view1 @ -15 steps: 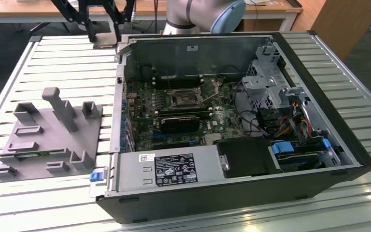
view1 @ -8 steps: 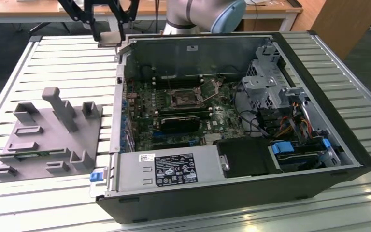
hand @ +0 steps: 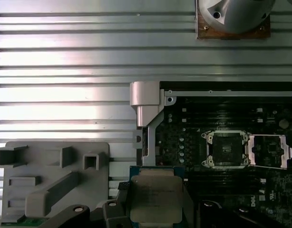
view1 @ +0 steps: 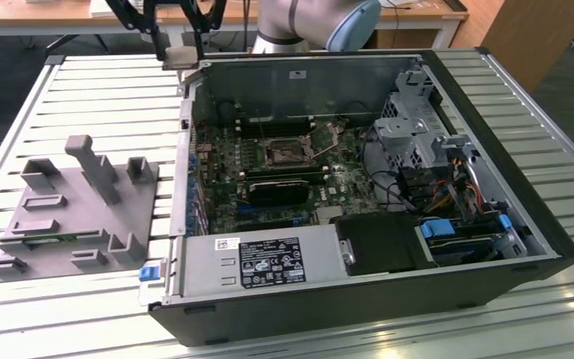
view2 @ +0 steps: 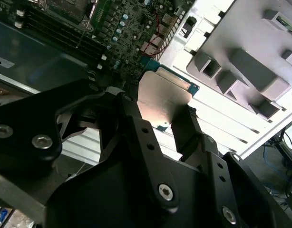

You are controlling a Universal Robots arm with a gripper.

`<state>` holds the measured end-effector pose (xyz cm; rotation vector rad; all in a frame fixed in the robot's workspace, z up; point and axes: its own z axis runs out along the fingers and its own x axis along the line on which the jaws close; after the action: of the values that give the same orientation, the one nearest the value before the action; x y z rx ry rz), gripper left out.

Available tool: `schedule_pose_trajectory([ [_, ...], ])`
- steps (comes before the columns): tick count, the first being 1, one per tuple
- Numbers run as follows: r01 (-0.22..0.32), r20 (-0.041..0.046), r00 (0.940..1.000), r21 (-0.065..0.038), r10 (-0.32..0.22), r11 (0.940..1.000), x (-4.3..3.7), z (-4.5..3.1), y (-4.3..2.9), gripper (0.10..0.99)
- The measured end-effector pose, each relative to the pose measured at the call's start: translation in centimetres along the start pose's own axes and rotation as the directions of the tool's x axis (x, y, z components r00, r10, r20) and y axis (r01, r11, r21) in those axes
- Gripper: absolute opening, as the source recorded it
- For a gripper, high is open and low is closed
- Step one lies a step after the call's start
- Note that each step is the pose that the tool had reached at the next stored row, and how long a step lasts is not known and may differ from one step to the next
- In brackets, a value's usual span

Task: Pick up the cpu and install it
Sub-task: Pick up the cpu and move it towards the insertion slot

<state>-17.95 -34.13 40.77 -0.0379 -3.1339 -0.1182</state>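
Cpu [view1: 180, 60] gripped above the corner of the computer case [view1: 307, 54]
The gripper [view1: 179, 54] clamps the flat chip by its edges. The open socket [view1: 289, 153] lies well apart, down inside the case, toward the exterior view's right.

cpu [hand: 155, 197] in gripper [view1: 179, 54], tray [view1: 68, 217] beside case [view1: 367, 314]
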Motion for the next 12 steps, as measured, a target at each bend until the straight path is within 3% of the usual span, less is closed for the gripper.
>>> schedule_pose_trajectory([
  [4, 0.0, 0.0, 1.0, 0.0, 0.0, 1.0, -0.98, 0.0, 0.09, 0.529],
  [12, 0.0, 0.0001, 1.0, 0.0, 0.0, 1.0, -3.98, 0.01, 0.16, 0.529],
])
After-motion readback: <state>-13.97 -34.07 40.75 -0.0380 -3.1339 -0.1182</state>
